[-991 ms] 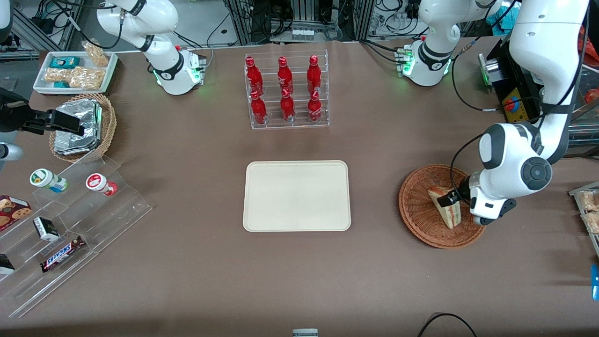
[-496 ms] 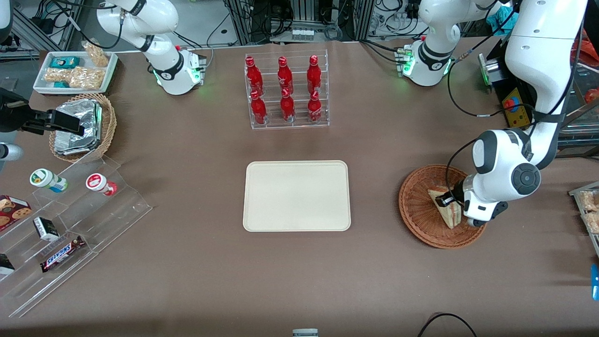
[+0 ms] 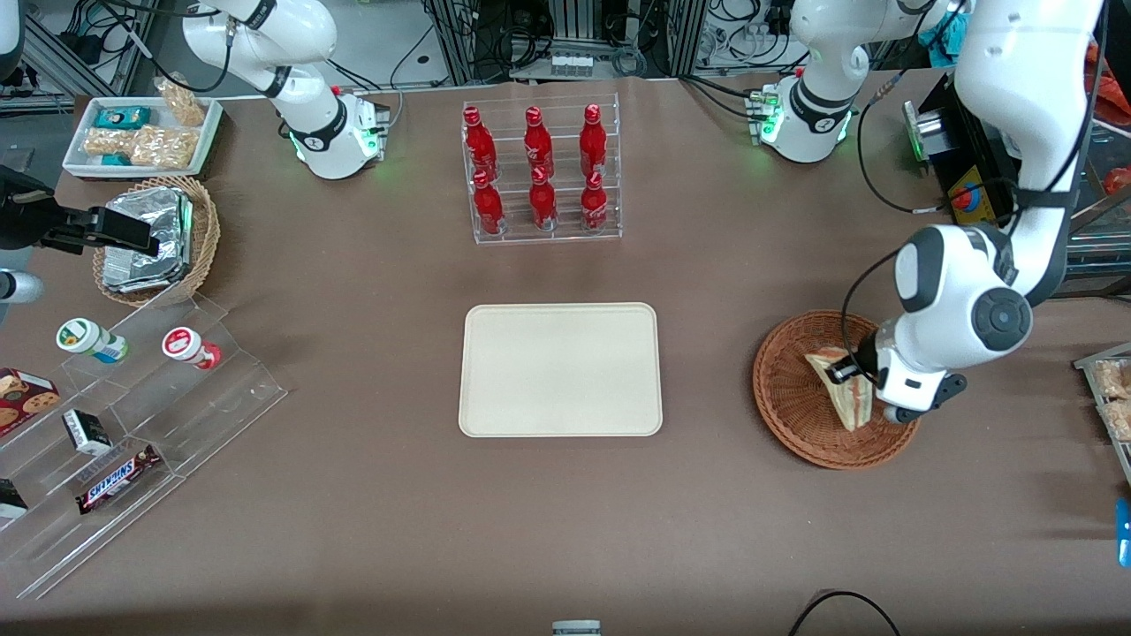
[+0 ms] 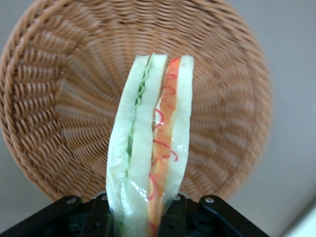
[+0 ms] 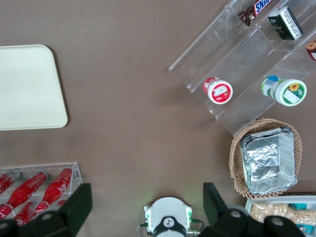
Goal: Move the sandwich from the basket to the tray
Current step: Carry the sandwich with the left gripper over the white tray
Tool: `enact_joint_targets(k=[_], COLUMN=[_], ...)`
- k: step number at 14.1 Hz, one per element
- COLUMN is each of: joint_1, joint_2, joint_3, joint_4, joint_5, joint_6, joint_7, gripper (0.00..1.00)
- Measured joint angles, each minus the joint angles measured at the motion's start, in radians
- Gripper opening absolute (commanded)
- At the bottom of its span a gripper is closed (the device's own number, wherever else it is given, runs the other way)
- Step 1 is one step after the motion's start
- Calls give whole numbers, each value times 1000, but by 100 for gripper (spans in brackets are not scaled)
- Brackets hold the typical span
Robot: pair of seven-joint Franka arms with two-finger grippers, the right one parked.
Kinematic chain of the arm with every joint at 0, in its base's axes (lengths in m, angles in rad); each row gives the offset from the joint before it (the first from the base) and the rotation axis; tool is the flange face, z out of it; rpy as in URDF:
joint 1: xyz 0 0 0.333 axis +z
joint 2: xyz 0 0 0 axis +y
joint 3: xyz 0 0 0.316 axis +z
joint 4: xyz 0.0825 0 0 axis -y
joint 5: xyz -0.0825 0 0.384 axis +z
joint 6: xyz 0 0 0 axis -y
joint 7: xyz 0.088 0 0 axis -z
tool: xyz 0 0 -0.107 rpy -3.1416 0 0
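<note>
The sandwich (image 3: 844, 393), a pale wedge with orange-red and green layers, is over the round reddish-brown wicker basket (image 3: 782, 389) toward the working arm's end of the table. My left gripper (image 3: 853, 370) is shut on it. In the left wrist view the black fingers (image 4: 101, 217) press both bread faces of the sandwich (image 4: 150, 138), which stands on edge over the basket's woven bottom (image 4: 59, 98). I cannot tell whether its point still touches the wicker. The cream tray (image 3: 559, 369) lies bare at the table's middle.
A clear rack of red bottles (image 3: 541, 172) stands farther from the front camera than the tray. Toward the parked arm's end are a tan basket of foil packets (image 3: 155, 238), a white snack tray (image 3: 141, 134) and clear stepped shelves with snacks (image 3: 132, 415).
The left arm's wrist has moved a little sideways over the basket and is at about the same height. The sandwich has just been gripped and has shifted only slightly over the basket.
</note>
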Motion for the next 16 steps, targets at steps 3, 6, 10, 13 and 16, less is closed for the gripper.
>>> enact_joint_targets(k=[3,6,10,13,16], joint_1=[-158,-346,-553,-669,-695], joint_2=[-55,-48,69,250,391], joint_3=[-8,-10,-10,-6,-4], joint_4=[10,39,147,325,468], joint_5=[1,5,8,67,107], joint_6=[-70,-124,-123,-120,-119], joint_7=[-30,-83,-183,-317,-374], gripper=[13,14,16,18,24])
